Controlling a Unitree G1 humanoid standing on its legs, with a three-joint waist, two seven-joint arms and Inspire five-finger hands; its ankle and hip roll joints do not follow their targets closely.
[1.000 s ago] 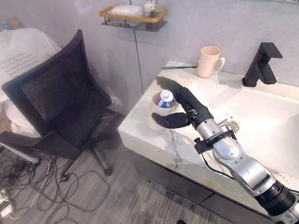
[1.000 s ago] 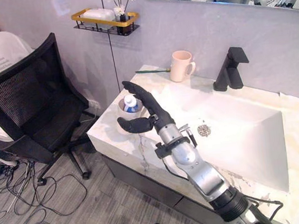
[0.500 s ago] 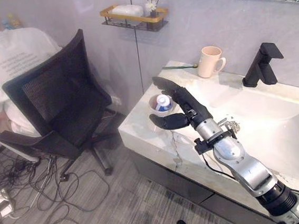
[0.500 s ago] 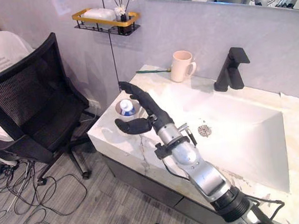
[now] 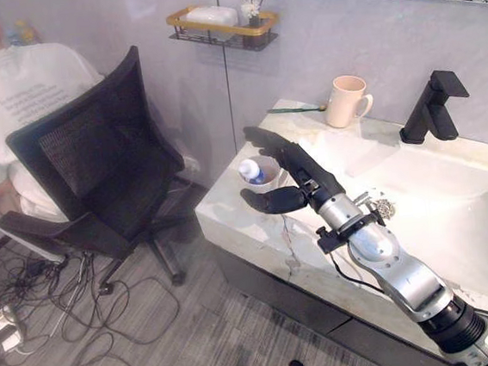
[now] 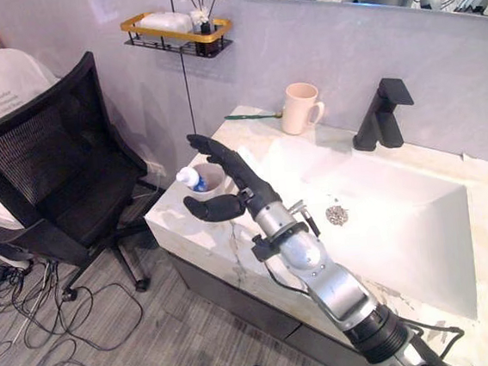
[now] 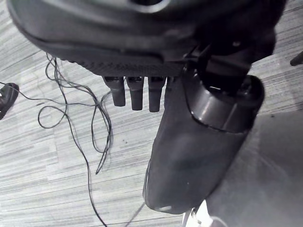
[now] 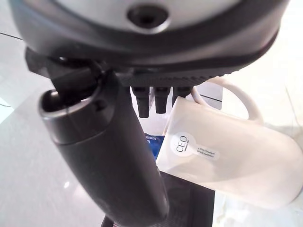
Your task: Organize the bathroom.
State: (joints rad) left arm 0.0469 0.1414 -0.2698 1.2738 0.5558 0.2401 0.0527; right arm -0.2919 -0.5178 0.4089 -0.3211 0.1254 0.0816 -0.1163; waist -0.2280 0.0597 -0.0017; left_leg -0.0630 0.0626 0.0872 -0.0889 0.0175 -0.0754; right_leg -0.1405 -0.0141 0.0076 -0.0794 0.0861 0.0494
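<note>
Silver-grey arm [image 5: 400, 276] in ribbed segments at lower right of frame, black collar near the elbow, ending in a dark right hand [image 5: 300, 178] with matte black fingers [image 6: 215, 151].

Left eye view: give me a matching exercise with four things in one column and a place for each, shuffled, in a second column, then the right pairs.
Things:
1. peach mug
2. black faucet
3. white cup
4. yellow shelf

Places:
A. on the wall, above the counter's left end
B. at the back edge of the sink basin
C. just beyond the right hand, near the counter's left front corner, with a tube in it leaning toward the counter's left edge
D. upright at the back of the counter, a green toothbrush lying to its left

Pairs: 1-D, 2-B, 3-C, 4-A
</note>
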